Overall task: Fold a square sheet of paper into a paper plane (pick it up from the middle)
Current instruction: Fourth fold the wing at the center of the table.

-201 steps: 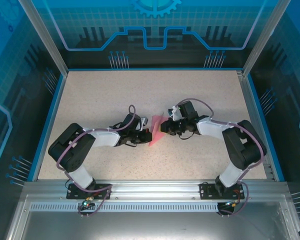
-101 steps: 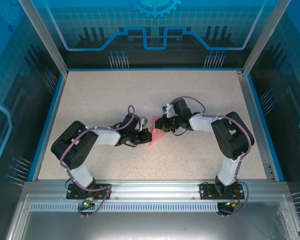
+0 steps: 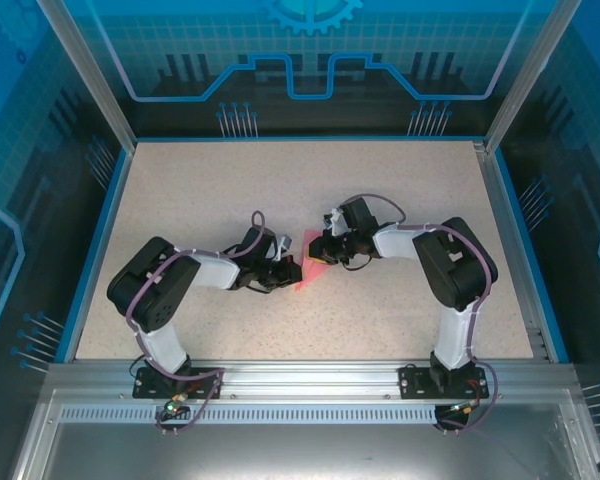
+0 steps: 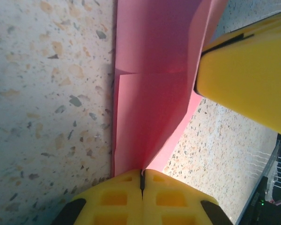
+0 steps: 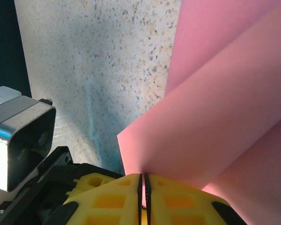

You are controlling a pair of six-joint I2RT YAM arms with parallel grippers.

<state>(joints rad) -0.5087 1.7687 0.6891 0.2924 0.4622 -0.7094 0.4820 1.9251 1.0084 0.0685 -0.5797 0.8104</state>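
Centre of table: blocked. The left gripper point(image 3: 291, 272) and the right gripper point(image 3: 316, 251) sit close together, both pinched on the pink paper point(image 3: 306, 276).
Far third of table point(image 3: 280, 180): bare speckled surface, open from side to side.
Near strip: open between the 2 arm bases, in front of the paper.
Left side: the left arm point(image 3: 210, 272) lies low across it, elbow near the blue rim point(image 3: 100, 240).
Right side: the right arm point(image 3: 452, 265) bends across it, with free room beyond towards the rim.
Edges: the raised rim and 2 slanting frame posts point(image 3: 85, 70) close the table in.
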